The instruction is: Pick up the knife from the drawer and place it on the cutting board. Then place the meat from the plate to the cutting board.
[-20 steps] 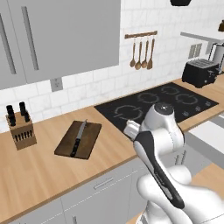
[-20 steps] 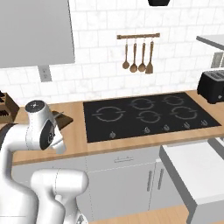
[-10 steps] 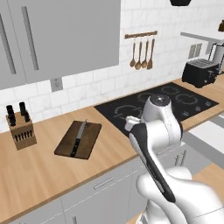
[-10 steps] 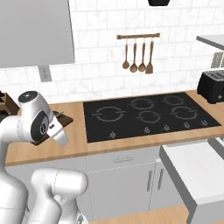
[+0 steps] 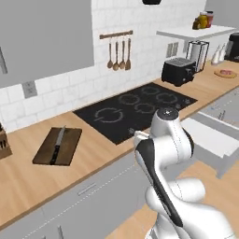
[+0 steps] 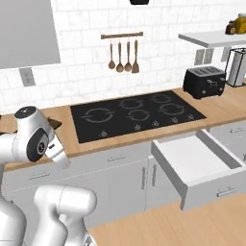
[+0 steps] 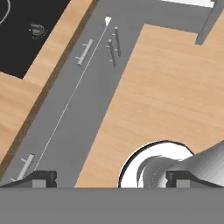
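Observation:
The knife (image 5: 57,143) lies on the dark cutting board (image 5: 71,144), on the counter at the left of the left base view. Far right on the counter, the tan plate (image 5: 219,73) carries the red-pink meat (image 5: 228,72). The drawer (image 5: 211,138) (image 6: 192,159) stands pulled out, and its white inside is bare. My gripper (image 7: 111,177) is open with nothing between its fingers. It hangs in front of the counter and looks down at grey cabinet fronts and the wooden floor.
A black hob (image 5: 135,105) fills the middle of the counter, with a black toaster (image 5: 179,71) (image 6: 208,81) to its right. A knife block (image 5: 3,142) stands at the left edge. Wooden utensils (image 6: 123,55) hang on the wall. The open drawer juts into the floor space.
The whole picture has shifted: the base has turned to the right, so the board sits further left and the plate and open drawer have come into view. The gripper stays open.

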